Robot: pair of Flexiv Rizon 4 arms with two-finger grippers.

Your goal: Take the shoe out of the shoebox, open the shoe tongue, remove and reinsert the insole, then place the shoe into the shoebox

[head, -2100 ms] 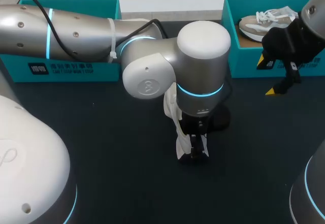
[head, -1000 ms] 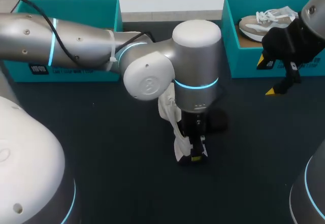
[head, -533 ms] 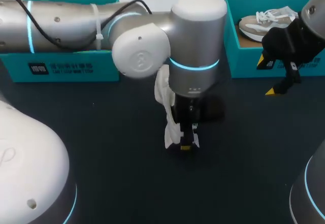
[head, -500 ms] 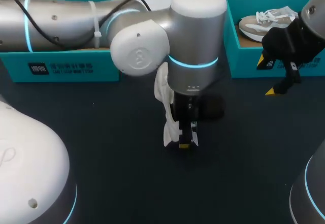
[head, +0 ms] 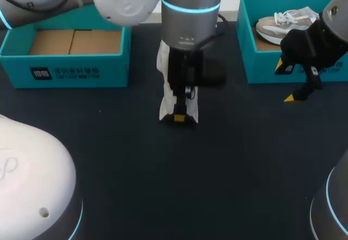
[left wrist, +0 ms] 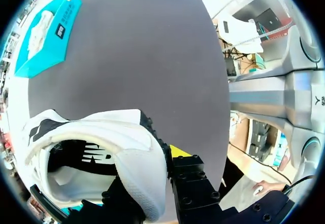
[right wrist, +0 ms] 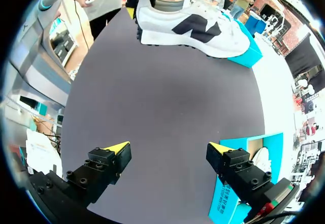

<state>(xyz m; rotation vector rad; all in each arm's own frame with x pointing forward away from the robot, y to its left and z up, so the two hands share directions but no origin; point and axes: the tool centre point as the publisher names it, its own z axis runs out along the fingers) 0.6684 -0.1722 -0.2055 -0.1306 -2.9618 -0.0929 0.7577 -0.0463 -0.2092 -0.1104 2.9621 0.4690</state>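
Left wrist view: shoe (left wrist: pixel 91 132) clamped within tool (left wrist: pixel 152 169).

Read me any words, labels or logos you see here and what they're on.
Left shoebox: white print beside a dark square mark on the front wall, too small to read.
Right shoebox: print on the front wall, partly behind the right hand, unreadable.
White shoe: dark logo on its side, no legible words.

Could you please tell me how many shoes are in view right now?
2. A white shoe is clamped at the heel in the left gripper over the table's middle; a beige shoe lies in the right-hand shoebox. The arm hides part of the other box.
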